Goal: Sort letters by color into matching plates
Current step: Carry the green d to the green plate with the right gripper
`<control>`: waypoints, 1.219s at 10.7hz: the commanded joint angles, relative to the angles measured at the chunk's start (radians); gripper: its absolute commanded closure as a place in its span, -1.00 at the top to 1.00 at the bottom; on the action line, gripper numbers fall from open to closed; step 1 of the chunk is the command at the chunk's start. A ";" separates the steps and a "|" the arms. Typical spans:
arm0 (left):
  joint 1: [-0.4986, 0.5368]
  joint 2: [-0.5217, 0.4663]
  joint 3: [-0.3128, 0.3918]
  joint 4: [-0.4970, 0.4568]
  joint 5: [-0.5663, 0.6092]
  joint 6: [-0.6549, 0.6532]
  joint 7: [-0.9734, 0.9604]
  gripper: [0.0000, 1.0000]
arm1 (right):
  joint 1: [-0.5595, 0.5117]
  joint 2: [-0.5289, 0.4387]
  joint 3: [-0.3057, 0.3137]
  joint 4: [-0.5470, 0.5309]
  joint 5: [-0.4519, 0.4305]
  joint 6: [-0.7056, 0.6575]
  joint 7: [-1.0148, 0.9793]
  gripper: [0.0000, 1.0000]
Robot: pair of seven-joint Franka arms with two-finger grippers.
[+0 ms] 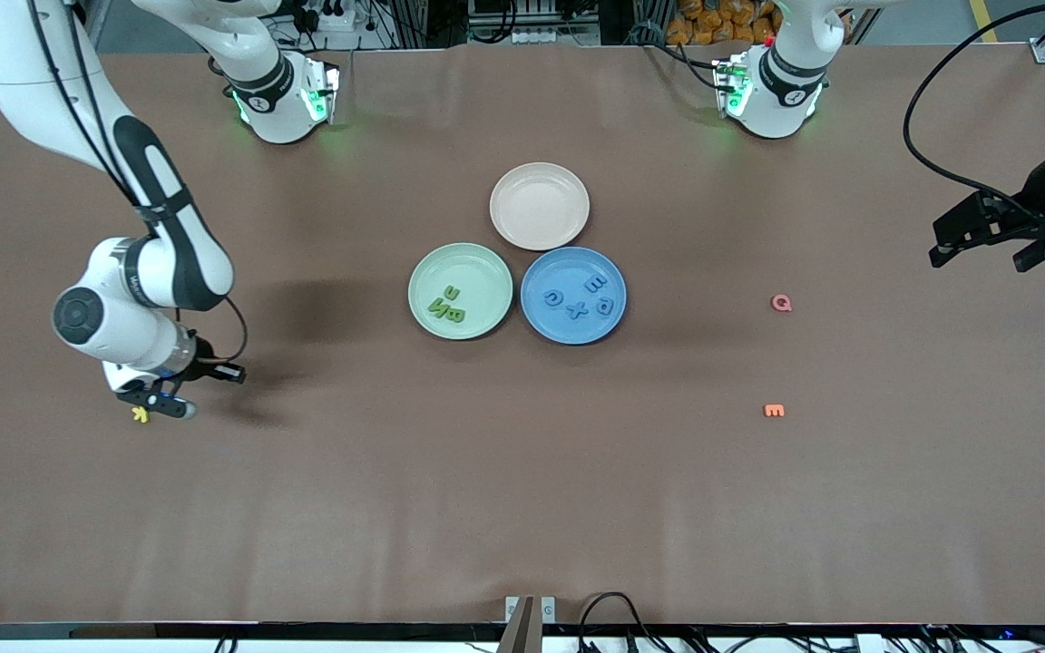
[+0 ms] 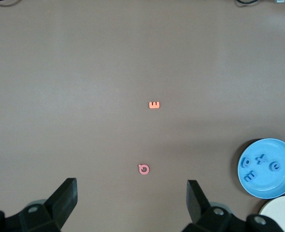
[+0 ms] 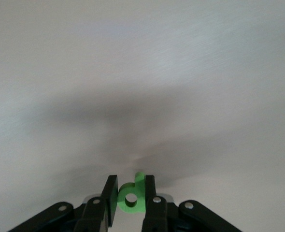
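Now, reading the front view as a clock face centred on the three plates, the right gripper [image 1: 164, 405] is at about eight o'clock, low over the table at the right arm's end. Its jaws are pressed onto a small green letter [image 3: 131, 199] with a round hole, held flat by its two side edges. I think this grip is chosen because a piece lying flat offers its side edges to jaws from above. A yellow K [image 1: 139, 414] lies on the table just beside this gripper, not in it.

The pale green plate [image 1: 477, 272] has three green letters [image 1: 450, 305] in it, so I judge the held one to be the last of that colour; it must travel toward the centre. The blue plate [image 1: 573, 338], touching the green one, has its four blue letters [image 1: 577, 299]. The beige plate [image 1: 540, 206], at twelve o'clock of this pair, holds nothing.

The left gripper [image 2: 131, 188] waits at about three o'clock, high over the left arm's end, with jaws spread wide and nothing between them. From there it looks down on a pink-red Q [image 1: 782, 303] and an orange E [image 1: 774, 411], which lie well apart from the plates.
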 commanded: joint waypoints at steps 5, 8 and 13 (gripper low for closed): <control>0.002 0.012 -0.002 0.015 0.002 0.003 0.018 1.00 | 0.282 -0.104 -0.013 -0.012 -0.001 -0.131 0.099 -0.51; 0.002 0.012 -0.002 0.015 0.002 0.003 0.018 1.00 | 0.397 -0.104 -0.014 -0.011 -0.001 -0.133 0.100 -0.50; 0.002 0.013 -0.002 0.015 0.002 0.003 0.018 1.00 | 0.563 -0.085 -0.011 -0.009 0.001 -0.136 0.103 -0.50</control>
